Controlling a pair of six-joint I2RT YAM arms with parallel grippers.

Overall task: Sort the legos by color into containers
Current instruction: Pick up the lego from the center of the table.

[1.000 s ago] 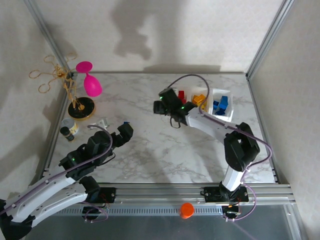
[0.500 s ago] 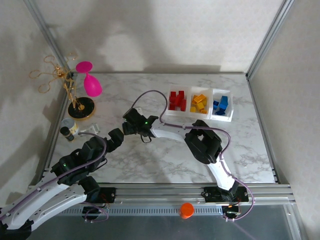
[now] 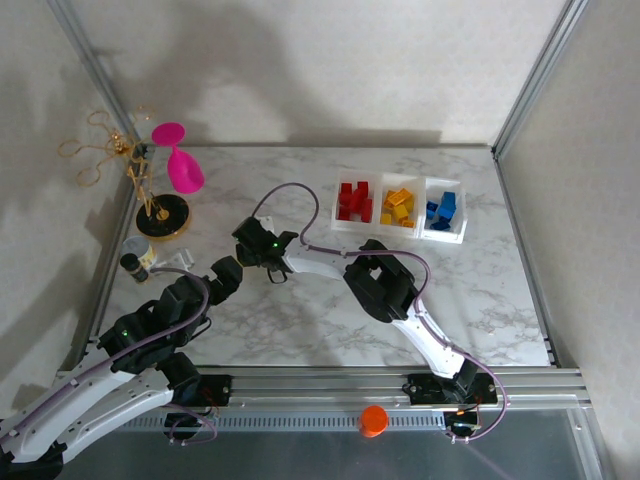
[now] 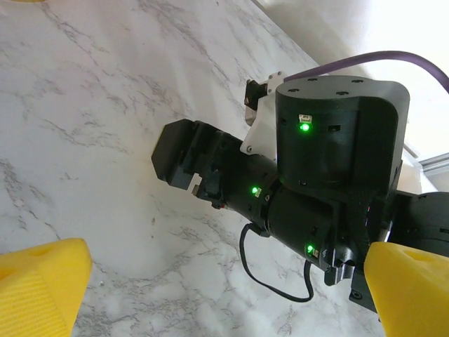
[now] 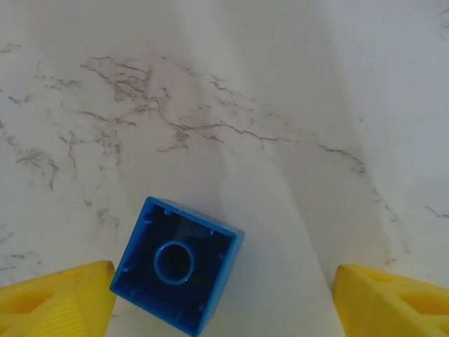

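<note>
The blue lego [image 5: 179,265] lies hollow side up, squarish and skewed, on the table between the right gripper's [image 5: 223,277] wide jaws. From above, that gripper covers it, well left of the tray [image 3: 421,200]. The left gripper [image 4: 228,253] faces it, jaws wide and empty.

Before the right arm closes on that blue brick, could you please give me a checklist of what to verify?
1. Blue brick lies between the fingers of the right end effector: ok, hollow side up on the table.
2. Right end effector open: ok, fingers apart, neither pressing the brick.
3. Brick centred: not ok, it sits beside one finger, far from the other.
4. Left end effector apart from the right arm: cannot tell; it is open and very close in the top view.
5. Blue bin ready: ok, only blue bricks inside.
</note>
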